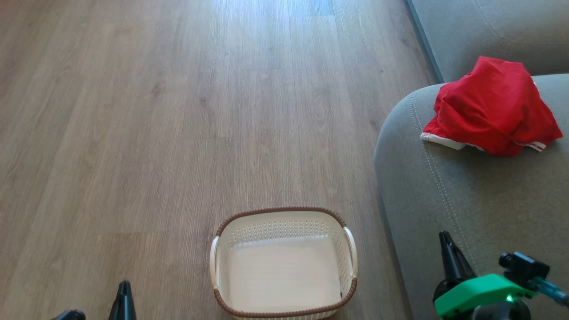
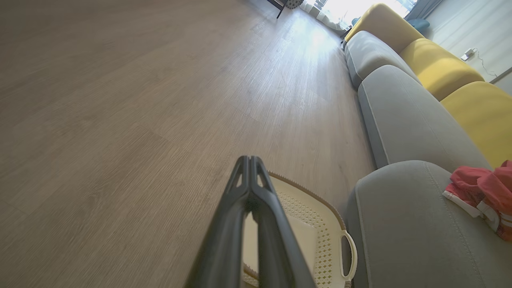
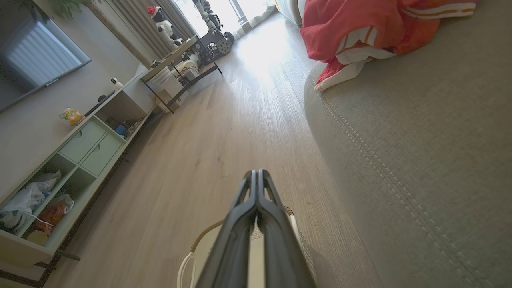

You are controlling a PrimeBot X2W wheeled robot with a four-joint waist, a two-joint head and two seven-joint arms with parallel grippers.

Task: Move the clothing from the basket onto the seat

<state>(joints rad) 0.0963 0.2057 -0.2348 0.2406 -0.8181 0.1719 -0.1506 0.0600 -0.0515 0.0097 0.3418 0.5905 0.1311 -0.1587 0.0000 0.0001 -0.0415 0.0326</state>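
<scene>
On the large grey-green fabric sofa seat cushion with its double line of light stitching (image 1: 444, 191), at 2 o'clock in the head view, we find the bright red soft clothing with white striped trim (image 1: 493, 106). It lies in one crumpled heap near the cushion's rounded corner, wholly on the fabric. We cannot tell how many garments the heap holds. Its longer spread runs roughly 9 to 3 o'clock.

The small cream-white perforated plastic basket with the brown woven-look rim (image 1: 281, 209) stands upright on the floor at 6 o'clock, just beside the cushion's front. Its white handles sit at 9 and 3 o'clock. Nothing red shows inside it.

Both tools are empty. The left gripper (image 1: 124, 286), at 7 o'clock, has its two dark fingers pressed together. So does the right gripper (image 1: 444, 238), at 5 o'clock, seen against the cushion's front edge. From the right gripper the heap lies at about 1 o'clock. From the left it lies at 2 o'clock, well apart, beyond the basket. The right arm is the nearer.

We judge the transfer complete; any tidying would fall to the right arm.

Surface: pale brown wood-grain plank floor (image 1: 155, 111), level, with glare. Room: yellow back cushions (image 2: 440, 68) behind the seats and a pale green open shelf unit (image 3: 80, 148) along the facing wall.
</scene>
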